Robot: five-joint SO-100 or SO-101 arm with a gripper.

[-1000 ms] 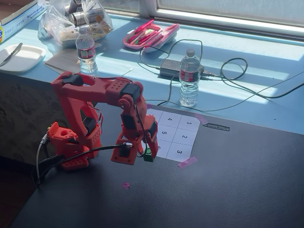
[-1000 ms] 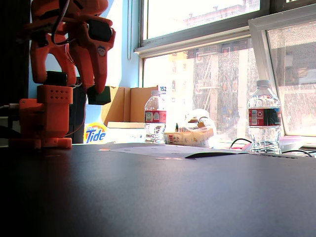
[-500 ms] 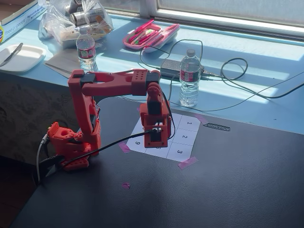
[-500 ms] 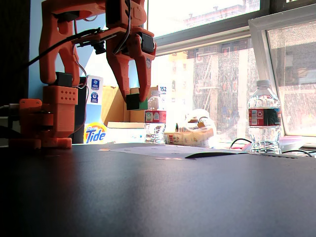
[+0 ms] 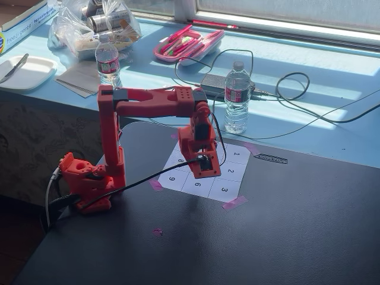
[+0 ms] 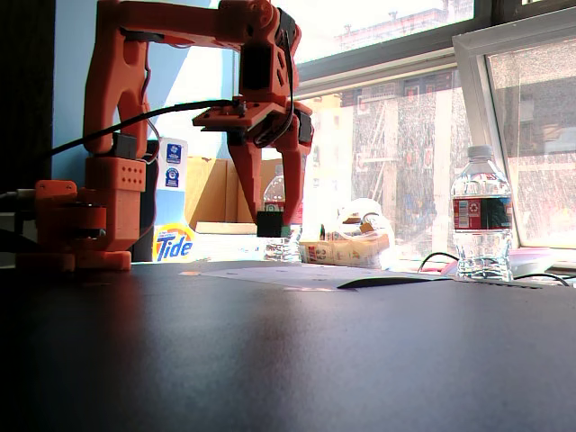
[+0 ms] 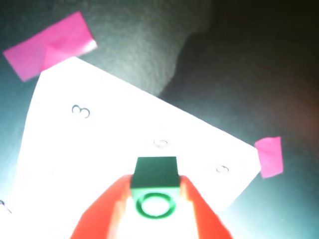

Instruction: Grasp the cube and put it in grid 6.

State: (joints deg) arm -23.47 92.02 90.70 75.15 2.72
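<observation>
End effector [image 7: 155, 196] closed on the cube [image 7: 155, 185], red fingers [image 7: 107, 211] pinching it from both sides at lower centre of the wrist view; the cube's round stud faces the camera. In a fixed view the cube [image 6: 269, 223] shows dark at the fingertips, hanging clear above the tabletop [image 6: 360, 360], left of centre. Below lies the numbered sheet [image 7: 99, 149], badly overexposed in the wrist view: the "3" reads at left, the other digits are faint loops. In a fixed view grid 6 [image 5: 196, 184] sits in the sheet's near row, just below the end effector [image 5: 202, 172] at frame centre. Pink tape [image 7: 50, 45] pins the sheet's corners. Water bottle [image 5: 237, 97] stands well apart, upper centre. Likely risks: release over the neighbouring cell, since cells are small and adjoin; cube bouncing or rolling across a line if dropped from this height; fingers snagging the paper on descent.
</observation>
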